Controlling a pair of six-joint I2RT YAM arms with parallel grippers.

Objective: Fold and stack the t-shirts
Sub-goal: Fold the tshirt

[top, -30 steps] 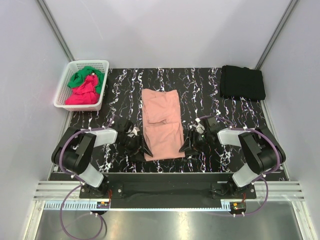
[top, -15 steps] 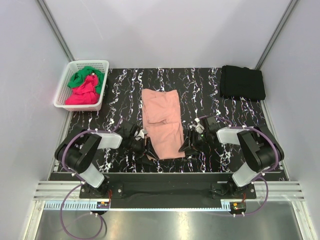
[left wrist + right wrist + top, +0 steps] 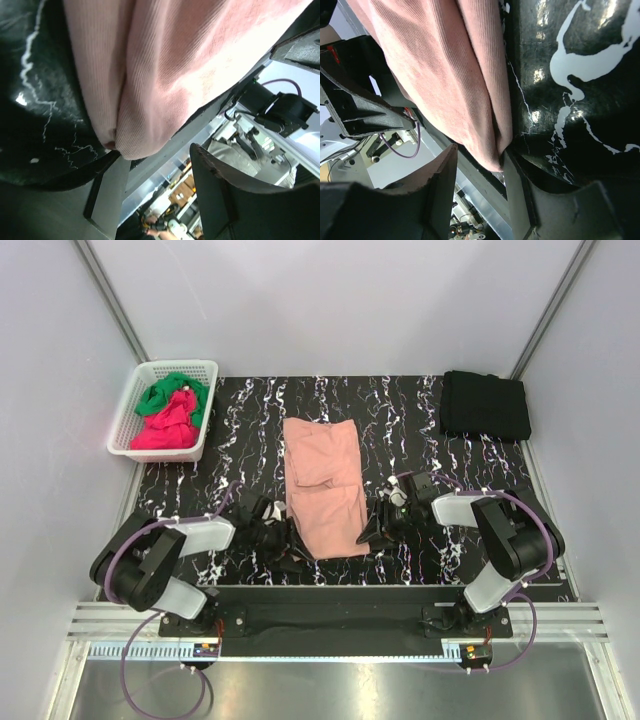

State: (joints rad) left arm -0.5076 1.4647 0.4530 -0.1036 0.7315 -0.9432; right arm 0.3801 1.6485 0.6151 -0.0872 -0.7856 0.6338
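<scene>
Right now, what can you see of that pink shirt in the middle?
The salmon-pink t-shirt looks like soft, finely ribbed cloth. It is folded into a long narrow strip with a flap edge across its middle, and it lies flat on the black marbled table. The left gripper and right gripper sit at its two near corners with their jaws open, and neither clamps it.

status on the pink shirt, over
Jaws open, left gripper and right gripper at near corners. Folded pink shirt lies flat. Far basket, black shirt well apart.
</scene>
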